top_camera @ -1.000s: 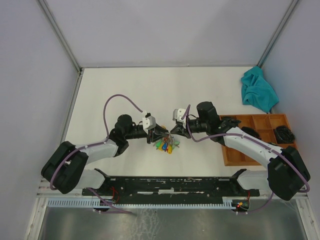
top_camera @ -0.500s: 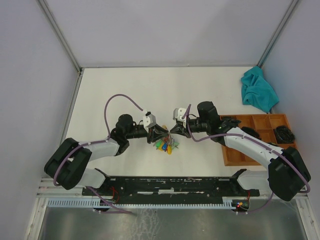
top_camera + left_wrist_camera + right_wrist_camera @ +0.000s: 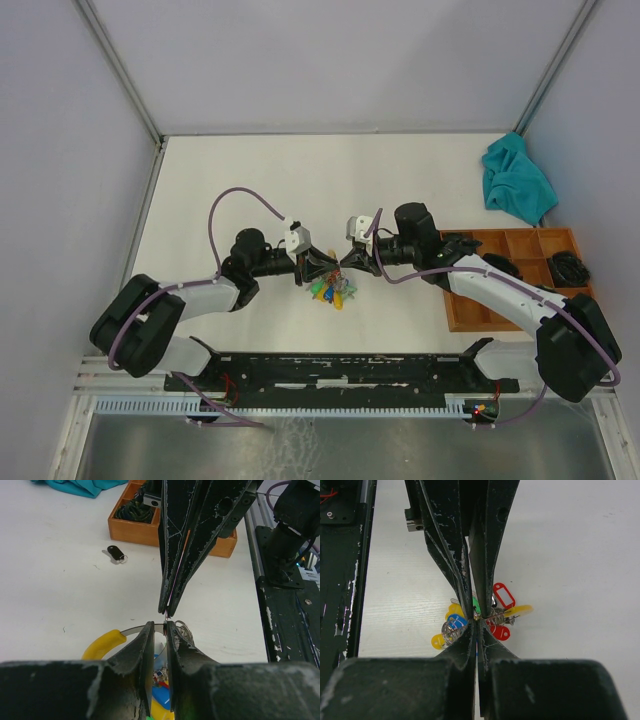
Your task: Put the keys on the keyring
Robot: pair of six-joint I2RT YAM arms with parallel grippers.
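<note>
Centre table, from above: I am reaching my left gripper (image 3: 323, 266) toward 3 o'clock, its fingers (image 3: 140, 650) narrowed to a slit at the silvery rim of the keyring (image 3: 333, 290). Whether they are pinching the wire I cannot tell. I am judging that this flat reach is meant to steady the ring so its coil can be worked open.

The keyring is hanging in the air at 6 o'clock of both tips, its red, yellow, green and blue tags fanning toward 5 and 6 o'clock.

My right gripper (image 3: 348, 262) is pointing toward 9 o'clock, meeting the left tip to tip. Its fingers (image 3: 174, 555) are pressed together, with nothing showing between them.

In the left wrist view the black key (image 3: 116, 554) is lying loose at 11 o'clock, well apart from the ring and near the wooden tray (image 3: 135, 532). Its long axis is running 10 to 4 o'clock, small loop toward 4. The green tag I am making out among the others.
</note>
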